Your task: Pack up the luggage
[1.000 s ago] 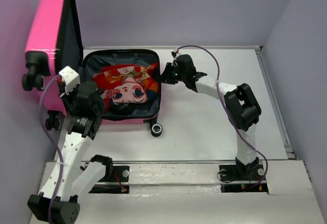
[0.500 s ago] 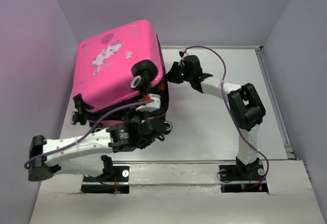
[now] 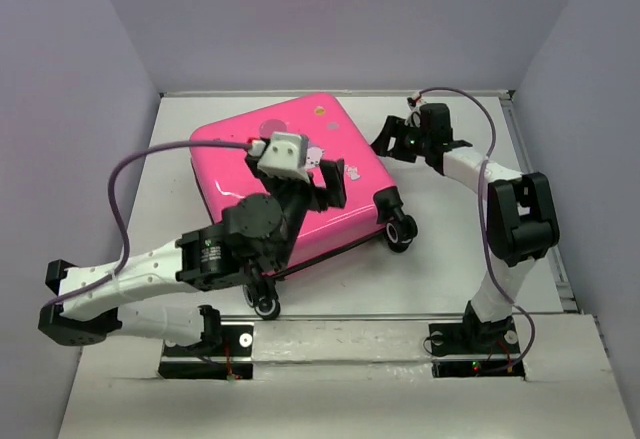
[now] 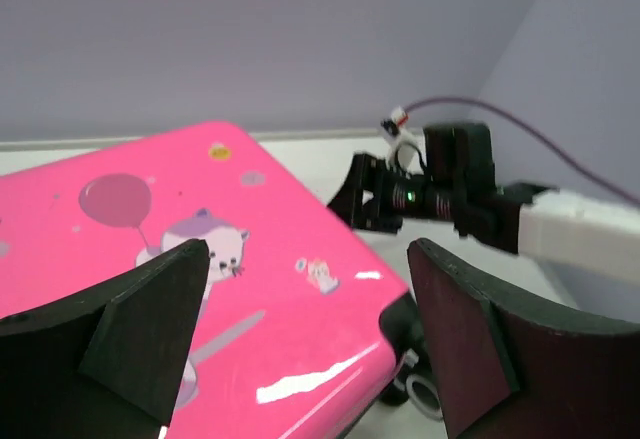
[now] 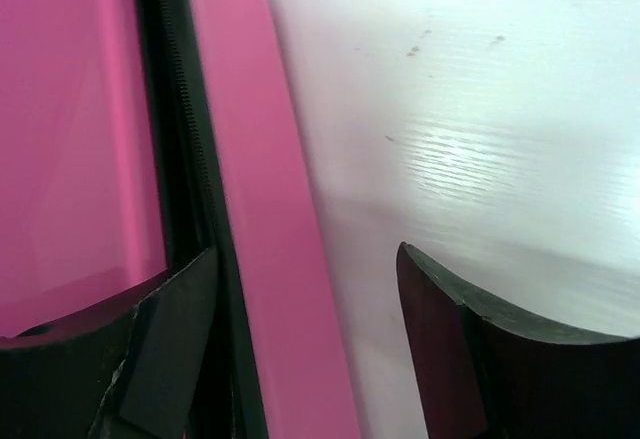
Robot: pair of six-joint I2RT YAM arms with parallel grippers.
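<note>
The large hot-pink hard-shell suitcase (image 3: 225, 167) with a cartoon print is lying closed and flat on the white worktop (image 3: 440, 249). The left claw (image 3: 333, 184) is being held wide open just above its lid. The right claw (image 3: 385, 141) is being held open at its far right edge.
</note>
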